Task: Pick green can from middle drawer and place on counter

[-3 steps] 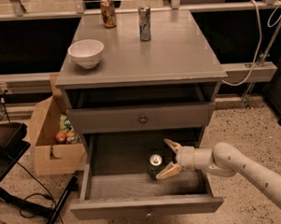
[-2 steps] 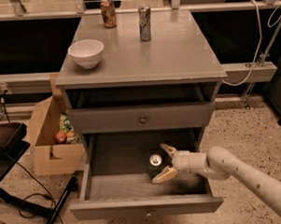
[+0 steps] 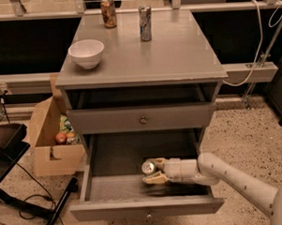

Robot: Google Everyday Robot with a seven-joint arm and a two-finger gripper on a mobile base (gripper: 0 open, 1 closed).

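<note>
Down in the pulled-out middle drawer (image 3: 115, 156), the claw (image 3: 147, 172) sat open, fingers spread either side of the green can (image 3: 148, 167), well below the grey surface (image 3: 169, 57).

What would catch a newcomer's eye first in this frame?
The white arm reaches from the lower right into the open middle drawer, its gripper at the green can there. On the counter above, a white bowl sits front left, and a copper-brown can and a slim silver-blue can stand at the back.
</note>
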